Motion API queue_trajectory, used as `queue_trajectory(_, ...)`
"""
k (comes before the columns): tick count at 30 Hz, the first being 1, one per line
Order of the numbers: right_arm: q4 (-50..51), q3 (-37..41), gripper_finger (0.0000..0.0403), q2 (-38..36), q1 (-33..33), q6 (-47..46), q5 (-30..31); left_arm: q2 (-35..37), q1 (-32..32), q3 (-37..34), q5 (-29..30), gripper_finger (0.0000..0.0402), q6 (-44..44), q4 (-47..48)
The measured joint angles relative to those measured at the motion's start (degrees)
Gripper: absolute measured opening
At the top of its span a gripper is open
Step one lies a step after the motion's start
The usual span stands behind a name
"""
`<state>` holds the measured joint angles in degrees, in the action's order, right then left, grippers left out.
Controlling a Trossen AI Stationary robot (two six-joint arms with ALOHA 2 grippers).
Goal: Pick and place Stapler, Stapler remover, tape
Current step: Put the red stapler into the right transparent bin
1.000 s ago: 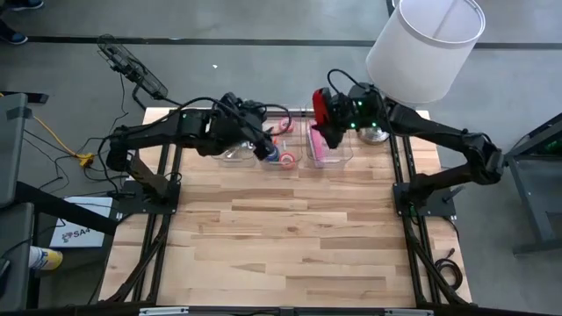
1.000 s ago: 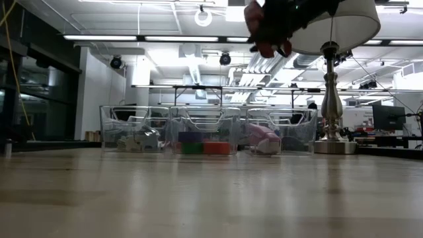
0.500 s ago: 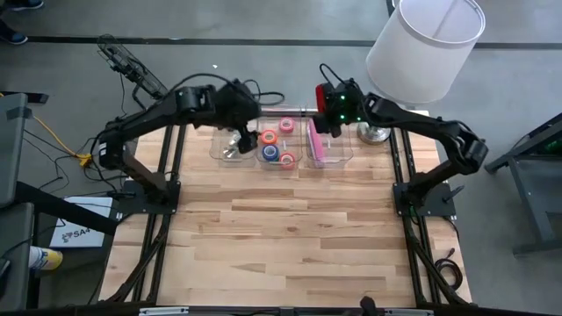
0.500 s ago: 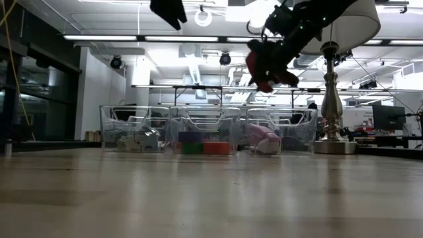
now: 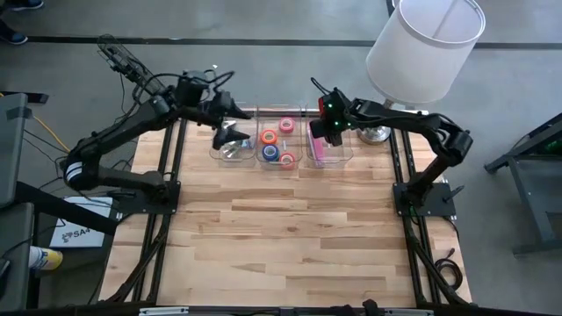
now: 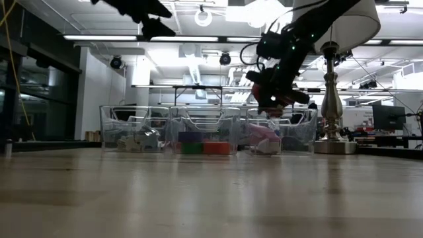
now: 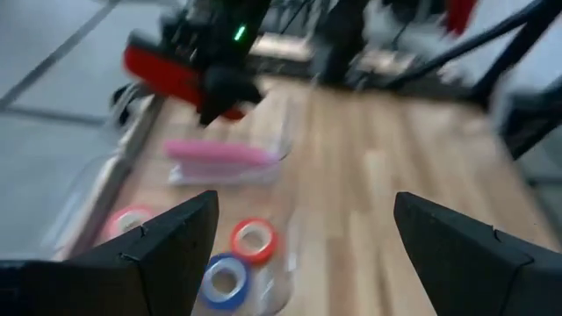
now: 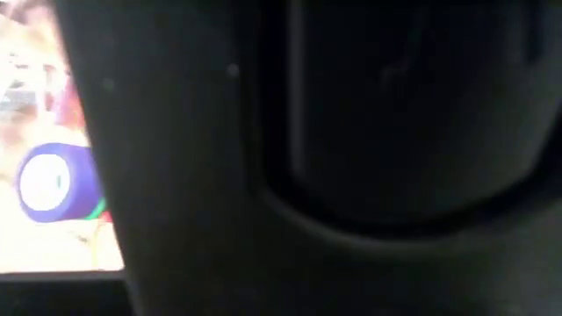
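Three clear bins stand in a row at the upper middle of the high view, on the far part of the wooden table [image 5: 290,237]. The left bin [image 5: 230,154] holds small silvery metal pieces, most likely the stapler removers, but they are too small to tell well. The middle bin [image 5: 278,142] holds the tape rolls [image 5: 270,138], pink, orange-red and blue ones seen from above. The right bin [image 5: 329,158] holds a pink stapler [image 5: 317,150], which lies along the bin's left side.

The right gripper [image 5: 330,132] is above the right bin, in the upper middle of the high view. Its jaws are clamped on a red stapler [image 5: 328,111]. In the low view, the red stapler [image 6: 264,92] hangs just over the rim of the right bin, in the upper right part of the frame, and does not yet rest inside it. The left wrist view shows it from the other side, held above the pink stapler [image 7: 224,154].

The left gripper [image 5: 221,133] is above the left bin, at the upper left of the bins. In its wrist view, its two dark fingers [image 7: 154,241] stand wide apart with nothing between them.

A lamp with a white shade [image 5: 426,39] stands at the upper right corner of the table.
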<state>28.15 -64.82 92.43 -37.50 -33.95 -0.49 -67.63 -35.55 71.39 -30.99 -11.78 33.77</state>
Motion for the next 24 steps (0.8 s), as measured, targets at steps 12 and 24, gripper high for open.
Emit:
queue_trajectory(12,5.11,-0.04,0.0151,5.02,0.0,-3.62,2.4,12.83,-3.85,-18.84,-16.1,0.0339,11.0,-20.84)
queue_trajectory(24,6.99,-0.02,0.0151,9.01,-0.37,-5.06,0.42,26.22,-3.87,-24.43,-12.11,0.0339,13.53,-24.37)
